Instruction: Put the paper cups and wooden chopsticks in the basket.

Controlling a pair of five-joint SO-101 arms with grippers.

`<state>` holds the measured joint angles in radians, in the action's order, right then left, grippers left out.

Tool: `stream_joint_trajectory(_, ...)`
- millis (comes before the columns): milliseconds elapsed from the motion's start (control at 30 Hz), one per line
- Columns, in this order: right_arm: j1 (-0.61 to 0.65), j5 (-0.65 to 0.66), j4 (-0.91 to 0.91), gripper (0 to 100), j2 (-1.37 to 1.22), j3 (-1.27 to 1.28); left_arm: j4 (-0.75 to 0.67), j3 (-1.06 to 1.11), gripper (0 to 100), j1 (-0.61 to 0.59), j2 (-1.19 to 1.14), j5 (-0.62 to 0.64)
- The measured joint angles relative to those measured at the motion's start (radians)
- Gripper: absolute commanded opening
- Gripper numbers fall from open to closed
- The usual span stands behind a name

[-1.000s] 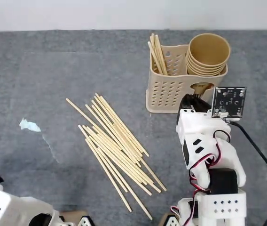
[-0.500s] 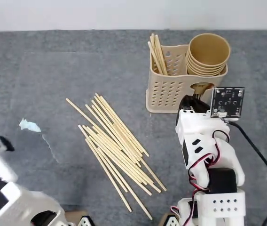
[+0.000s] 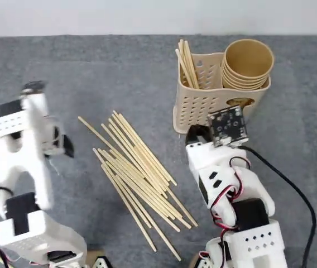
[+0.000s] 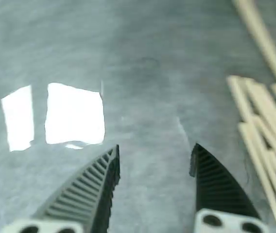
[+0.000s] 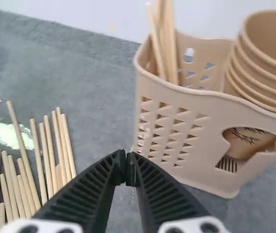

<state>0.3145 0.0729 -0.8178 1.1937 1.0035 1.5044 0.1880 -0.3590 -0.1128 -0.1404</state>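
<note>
A loose pile of wooden chopsticks (image 3: 139,178) lies slantwise on the grey mat in the middle. The beige basket (image 3: 203,106) stands behind it, holding a few upright chopsticks (image 3: 187,64) in one compartment and a stack of paper cups (image 3: 248,64) in the other. My left gripper (image 4: 155,150) is open with nothing between its fingers and hangs over bare mat just left of the pile (image 4: 264,141). My right gripper (image 5: 126,162) is shut and empty, close in front of the basket (image 5: 196,131), with loose chopsticks (image 5: 41,160) off to one side.
The left arm (image 3: 22,145) stands tall over the left part of the mat. A bright pale patch (image 4: 55,114) shows on the mat ahead of the left gripper. The mat's far edge meets a white wall (image 3: 91,17).
The left arm has swung up from the near left corner to the mat beside the pile. The right arm has turned and shifted left along the basket's front.
</note>
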Motion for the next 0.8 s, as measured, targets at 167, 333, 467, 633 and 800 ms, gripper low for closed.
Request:
stream_joint_trajectory(167,0.057,0.040,-0.003,7.6,-0.061,0.002,-0.029,0.000,23,0.091,0.000,0.083)
stream_joint_trajectory(333,0.092,0.051,-0.003,6.9,-0.236,0.000,-0.094,0.000,22,0.157,0.000,0.180)
stream_joint_trajectory(467,0.092,0.051,-0.003,7.2,-0.384,-0.051,-0.137,0.000,14,0.193,0.000,0.245)
stream_joint_trajectory(633,0.149,0.086,-0.003,7.2,-0.545,-0.114,-0.239,0.064,11,0.193,0.000,0.265)
stream_joint_trajectory(800,0.207,0.158,-0.003,7.2,-0.703,-0.201,-0.279,0.120,11,0.140,-0.002,0.272)
